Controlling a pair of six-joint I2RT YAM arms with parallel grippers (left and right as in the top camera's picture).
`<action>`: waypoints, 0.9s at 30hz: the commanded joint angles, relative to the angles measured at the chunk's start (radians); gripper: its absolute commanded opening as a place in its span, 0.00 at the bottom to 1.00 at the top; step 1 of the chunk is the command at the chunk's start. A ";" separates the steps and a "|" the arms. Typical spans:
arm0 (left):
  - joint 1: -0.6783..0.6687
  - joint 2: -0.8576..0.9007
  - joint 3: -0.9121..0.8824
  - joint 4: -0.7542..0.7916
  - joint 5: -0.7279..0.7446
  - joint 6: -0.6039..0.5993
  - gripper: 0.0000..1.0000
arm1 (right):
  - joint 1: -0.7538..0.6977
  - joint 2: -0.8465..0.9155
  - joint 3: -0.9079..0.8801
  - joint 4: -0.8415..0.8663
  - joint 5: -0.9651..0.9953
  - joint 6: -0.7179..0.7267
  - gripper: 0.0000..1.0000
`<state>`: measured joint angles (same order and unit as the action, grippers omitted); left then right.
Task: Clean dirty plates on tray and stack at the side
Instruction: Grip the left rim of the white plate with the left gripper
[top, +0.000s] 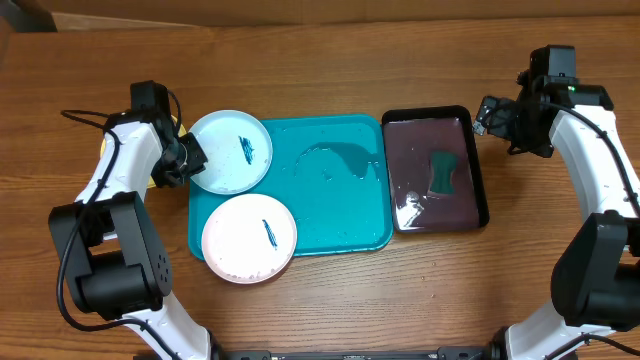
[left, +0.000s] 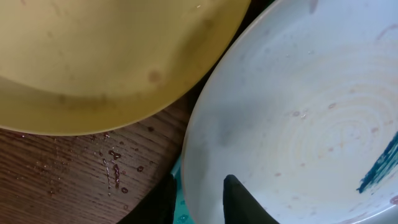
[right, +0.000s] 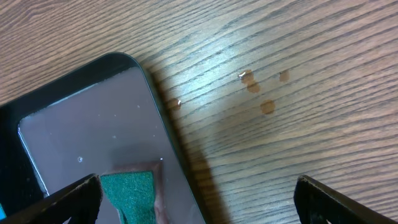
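Note:
A light blue plate (top: 230, 150) with a teal smear lies at the turquoise tray's (top: 340, 215) far left corner, overhanging its left edge. A white plate (top: 249, 238) with its own smear sits at the near left corner. My left gripper (top: 190, 160) straddles the light blue plate's (left: 298, 112) left rim, one finger (left: 242, 202) inside, the other outside, with a thin gap still showing by the rim. A yellow plate (left: 112, 56) lies on the table just left, mostly under the arm in the overhead view. My right gripper (top: 490, 115) hangs wide open and holds nothing.
A black tray (top: 470, 160) holding a green sponge (top: 442, 172) stands right of the turquoise tray. Through the right gripper (right: 211, 205) I see that tray's corner (right: 81, 124), the sponge (right: 127, 186) and water drops (right: 252, 84) on the wood. Water pools on the turquoise tray.

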<state>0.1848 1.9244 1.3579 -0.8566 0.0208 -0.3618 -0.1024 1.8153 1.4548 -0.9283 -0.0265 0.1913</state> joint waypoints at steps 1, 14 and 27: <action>0.005 -0.015 -0.008 0.008 -0.013 0.007 0.24 | 0.002 -0.010 0.008 0.003 -0.001 0.010 1.00; 0.004 -0.015 -0.033 0.064 -0.053 0.006 0.12 | 0.002 -0.010 0.008 0.003 -0.001 0.010 1.00; -0.012 -0.015 -0.046 0.088 0.131 0.003 0.04 | 0.002 -0.010 0.008 0.003 -0.001 0.010 1.00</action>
<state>0.1844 1.9244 1.3224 -0.7773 0.0330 -0.3630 -0.1024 1.8153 1.4548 -0.9287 -0.0261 0.1913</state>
